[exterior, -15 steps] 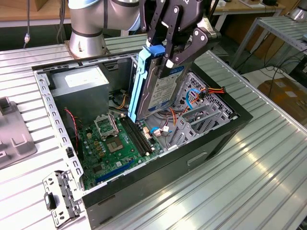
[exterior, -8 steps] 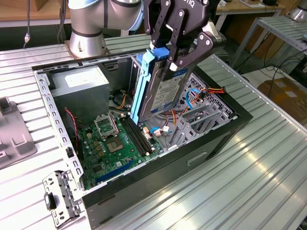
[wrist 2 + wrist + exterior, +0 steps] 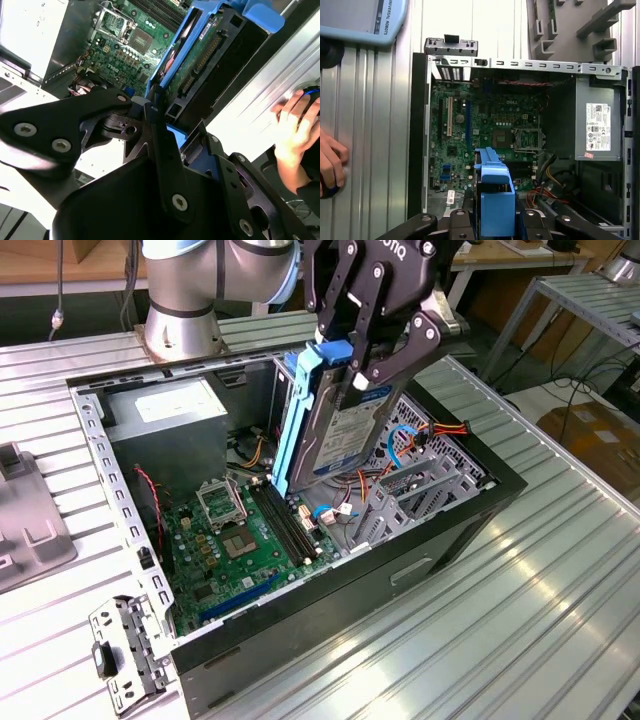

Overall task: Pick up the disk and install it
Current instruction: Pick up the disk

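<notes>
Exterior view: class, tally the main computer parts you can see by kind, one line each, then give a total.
disk: 1
power-supply box: 1
motherboard: 1
computer case: 1
Total: 4

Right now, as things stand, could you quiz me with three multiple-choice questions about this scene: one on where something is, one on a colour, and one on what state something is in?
1. Where is the disk?
A) on a shelf
B) on the floor
C) held on edge over the open computer case

2. What colour are the disk's side rails?
A) blue
B) red
C) yellow

3. What state is the gripper in?
A) open and empty
B) shut on the disk
C) shut on nothing

Answers:
1 C: the exterior view shows it tilted above the motherboard.
2 A: blue plastic runs along its edge.
3 B: it clamps the disk's upper end.
</notes>
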{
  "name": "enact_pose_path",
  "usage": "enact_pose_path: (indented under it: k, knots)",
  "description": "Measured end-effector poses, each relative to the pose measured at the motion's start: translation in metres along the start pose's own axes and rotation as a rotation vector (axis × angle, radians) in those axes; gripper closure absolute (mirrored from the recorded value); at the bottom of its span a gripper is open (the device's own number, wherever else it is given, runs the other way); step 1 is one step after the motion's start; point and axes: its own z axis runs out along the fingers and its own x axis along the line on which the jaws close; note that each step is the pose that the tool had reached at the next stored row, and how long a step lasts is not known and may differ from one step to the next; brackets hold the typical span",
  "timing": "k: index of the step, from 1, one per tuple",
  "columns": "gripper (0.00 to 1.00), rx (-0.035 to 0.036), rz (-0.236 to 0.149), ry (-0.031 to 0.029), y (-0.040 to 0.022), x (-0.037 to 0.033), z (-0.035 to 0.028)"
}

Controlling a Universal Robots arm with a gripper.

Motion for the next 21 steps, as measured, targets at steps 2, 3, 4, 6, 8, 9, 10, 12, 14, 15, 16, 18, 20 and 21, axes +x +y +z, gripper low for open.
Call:
enact_pose_path:
  k: [2, 3, 4, 6, 8, 9, 10, 12, 14, 15, 16, 18, 20, 21]
  knots:
    - [0.63, 0.0006, 0.012, -0.0004, -0.0012, 0.0012, 0.0004]
    - [0.63, 0.0005, 0.014, -0.0004, -0.0026, 0.0023, 0.0004]
    - [0.63, 0.0003, 0.015, -0.0006, -0.0045, 0.0042, 0.0004]
    - [0.63, -0.0001, 0.017, -0.0007, -0.0063, 0.0065, 0.0003]
    - [0.63, -0.0007, 0.019, -0.0008, -0.0084, 0.0102, 0.0001]
    - [0.63, -0.0012, 0.020, -0.0007, -0.0098, 0.0128, -0.0002]
    - [0.63, -0.0014, 0.020, -0.0008, -0.0105, 0.0142, -0.0002]
    - [0.63, -0.0019, 0.021, -0.0008, -0.0121, 0.0172, -0.0004]
    - [0.63, -0.0024, 0.022, -0.0009, -0.0147, 0.0199, -0.0007]
    - [0.63, -0.0030, 0.022, -0.0009, -0.0170, 0.0216, -0.0009]
    - [0.63, -0.0036, 0.023, -0.0010, -0.0193, 0.0230, -0.0010]
    - [0.63, -0.0046, 0.023, -0.0009, -0.0222, 0.0246, -0.0013]
    - [0.63, -0.0060, 0.024, -0.0009, -0.0261, 0.0263, -0.0015]
    - [0.63, -0.0070, 0.024, -0.0009, -0.0287, 0.0275, -0.0017]
